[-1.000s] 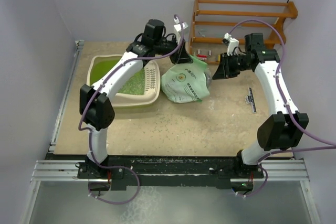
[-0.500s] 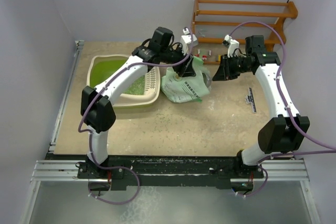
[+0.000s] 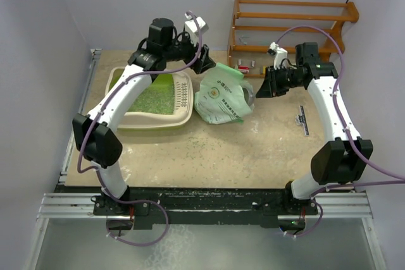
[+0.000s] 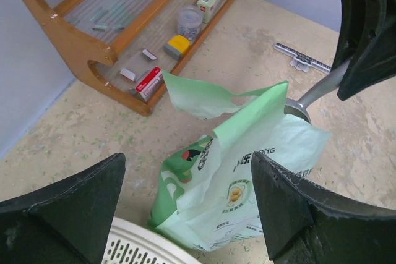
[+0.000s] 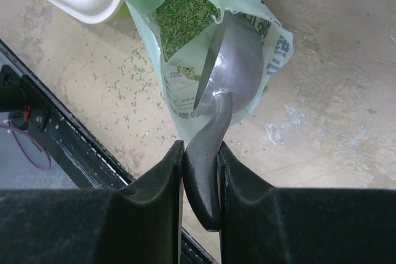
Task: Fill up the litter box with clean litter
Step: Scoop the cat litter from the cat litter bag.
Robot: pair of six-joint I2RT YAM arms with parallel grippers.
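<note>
Box (image 3: 152, 122): at the table's 10 o'clock, sitting flat, with its slotted rim section turned toward the bag.
Litter (image 3: 157, 100): we see a thin green layer over part of the box floor, and bare lime-green plastic shows beside it.
Left gripper (image 4: 187, 156): fingers are spread wide with nothing between them. It hovers at about the bag's 11 o'clock, over the box's slotted end.
Bag (image 3: 223, 96): slumped near the table's centre, just beside the box at its 3 o'clock. Its mouth gapes and more pellets lie inside.
Scoop (image 5: 238, 72): the metal bowl stands on edge in the bag's mouth, and we cannot tell whether it carries any litter.
Right gripper (image 5: 201, 171): clenched on the scoop's handle, at the bag's 3 o'clock.
Done: some litter already lies in the box.
Left: most of the fill, we judge. The layer is shallow and the bag looks far from spent, so we expect more scoops.
Table (image 3: 209, 156): a tan, scuffed surface with stray pellets strewn at 6 o'clock of the box and bag.
Room: plain pale walls close in on three sides. A wooden rack (image 3: 291, 23) stands at 1 o'clock against the far wall, with small items on its lower shelf.
</note>
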